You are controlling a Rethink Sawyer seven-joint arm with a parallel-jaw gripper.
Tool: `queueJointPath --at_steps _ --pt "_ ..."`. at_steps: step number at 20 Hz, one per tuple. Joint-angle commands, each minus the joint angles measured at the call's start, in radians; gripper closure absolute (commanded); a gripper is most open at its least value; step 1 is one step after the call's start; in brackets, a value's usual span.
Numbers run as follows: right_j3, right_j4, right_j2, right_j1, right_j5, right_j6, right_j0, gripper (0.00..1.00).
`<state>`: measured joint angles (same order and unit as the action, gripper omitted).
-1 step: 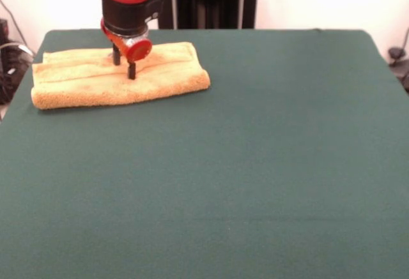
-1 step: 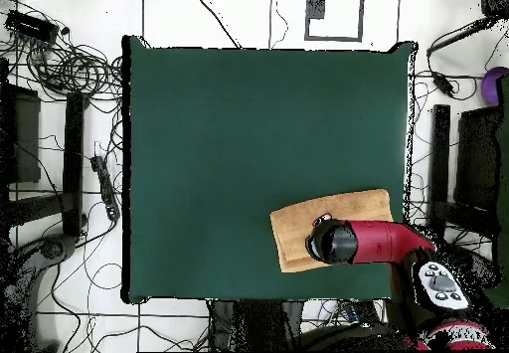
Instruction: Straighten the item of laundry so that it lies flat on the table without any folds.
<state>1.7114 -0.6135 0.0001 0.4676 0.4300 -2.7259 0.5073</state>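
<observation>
nearest to us in the front view we see the broad dark green surface (image 1: 243,183), bare cloth across its whole near half and right side. the item of laundry (image 1: 77,84), an orange-tan terry towel, lies in the far left corner of that view, well away from the near edge. it is not flat: we see it folded lengthwise into a long band, with a rounded, rolled-looking fold along its near edge and a crease running along its top from left to right. its right end curls over in a soft bulge.

the red and black arm comes down from above onto the towel. the gripper (image 1: 124,63) is spread, its two dark fingers (image 1: 131,70) standing apart, one a little nearer and to the right, the other a little farther and to the left. both tips sit down at the towel's top layer near the crease, with cloth showing between them; we cannot tell whether they press into it or only touch it. a round red part sits just above the nearer finger.

in the overhead view the towel (image 2: 298,232) shows as a tan rectangle near the surface's (image 2: 249,130) bottom right corner, with the arm covering part of it. cables lie on the floor around the surface.
</observation>
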Motion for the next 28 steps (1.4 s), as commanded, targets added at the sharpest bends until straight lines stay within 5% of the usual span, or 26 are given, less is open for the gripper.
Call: queueJointPath --at_steps 1,7,14,21,28 --pt "-0.081 -0.056 -0.015 -0.357 -0.204 -0.052 0.044 0.0" --pt "0.053 -0.036 0.001 -0.184 -0.07 0.03 0.071 0.0" --pt "0.098 -0.031 0.026 -0.046 0.04 0.138 0.13 0.0" --pt "0.091 -0.025 0.114 0.017 0.068 0.225 0.226 0.0" --pt "0.06 -0.09 0.117 -0.061 -0.016 0.205 0.278 0.0"
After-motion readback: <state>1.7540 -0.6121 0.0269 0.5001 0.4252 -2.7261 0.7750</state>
